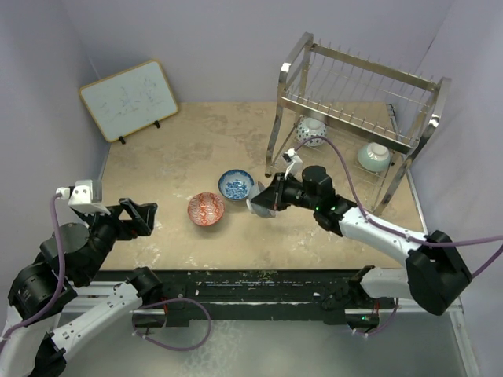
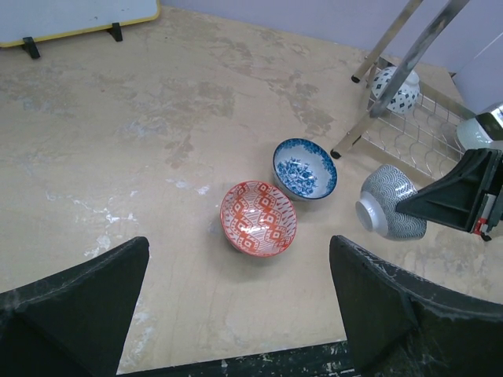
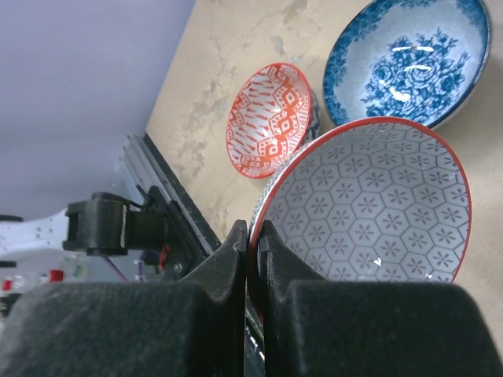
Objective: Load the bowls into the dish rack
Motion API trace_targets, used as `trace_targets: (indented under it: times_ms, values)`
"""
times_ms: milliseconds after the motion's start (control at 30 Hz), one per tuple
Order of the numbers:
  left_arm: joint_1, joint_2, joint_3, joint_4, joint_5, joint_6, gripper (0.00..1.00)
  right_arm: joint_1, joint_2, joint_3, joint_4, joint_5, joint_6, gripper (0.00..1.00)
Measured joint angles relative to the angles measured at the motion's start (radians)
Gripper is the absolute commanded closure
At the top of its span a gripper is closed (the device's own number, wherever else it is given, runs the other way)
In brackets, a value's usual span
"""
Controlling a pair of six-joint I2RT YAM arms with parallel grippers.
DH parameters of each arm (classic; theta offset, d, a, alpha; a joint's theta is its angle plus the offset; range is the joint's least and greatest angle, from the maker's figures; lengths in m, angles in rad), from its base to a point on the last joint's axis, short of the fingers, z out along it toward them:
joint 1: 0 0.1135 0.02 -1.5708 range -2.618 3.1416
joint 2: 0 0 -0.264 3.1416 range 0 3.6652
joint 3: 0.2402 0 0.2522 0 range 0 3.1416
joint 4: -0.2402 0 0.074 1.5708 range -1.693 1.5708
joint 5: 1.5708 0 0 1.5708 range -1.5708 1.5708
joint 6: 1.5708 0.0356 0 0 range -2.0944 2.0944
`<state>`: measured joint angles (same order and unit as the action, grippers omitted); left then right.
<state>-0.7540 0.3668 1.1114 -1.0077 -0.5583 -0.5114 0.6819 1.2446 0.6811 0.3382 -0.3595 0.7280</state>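
- The grey bowl [image 3: 369, 204] is being pinched at its rim by the right gripper [image 3: 253, 236], near the dish rack [image 1: 354, 102].
- The left gripper [image 1: 144, 214] is being held agape.
- Slipping is being risked by that thin hold.

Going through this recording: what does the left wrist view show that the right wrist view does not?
Only the left wrist view shows the whiteboard, the dish rack with a patterned bowl on its lower tier, and the wave-patterned outside of the grey bowl, tilted on its side. Only the right wrist view shows that bowl's hexagon-patterned inside and red rim, with the rim pinched by the right pincer. Both show the red-orange bowl and the blue floral bowl upright on the table, and the grey bowl itself.
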Motion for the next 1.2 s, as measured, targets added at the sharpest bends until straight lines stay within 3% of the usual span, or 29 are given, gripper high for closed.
trace_targets:
  times_ms: [467,833,1033,1200]
  values:
    - [0.000,0.018,0.053,-0.001,-0.008,0.008,0.01,-0.384,0.174,-0.052,0.454,-0.345,0.271,1.00]
    - [0.000,0.040,0.066,-0.003,-0.010,0.018,0.01,-0.597,0.483,-0.080,1.059,-0.460,0.707,1.00]
    - [0.000,0.044,0.080,-0.004,-0.010,0.025,0.01,-0.645,0.638,-0.003,1.189,-0.435,0.907,1.00]
    - [0.000,0.044,0.088,-0.005,-0.010,0.025,0.01,-0.669,0.668,0.016,1.190,-0.408,0.940,1.00]
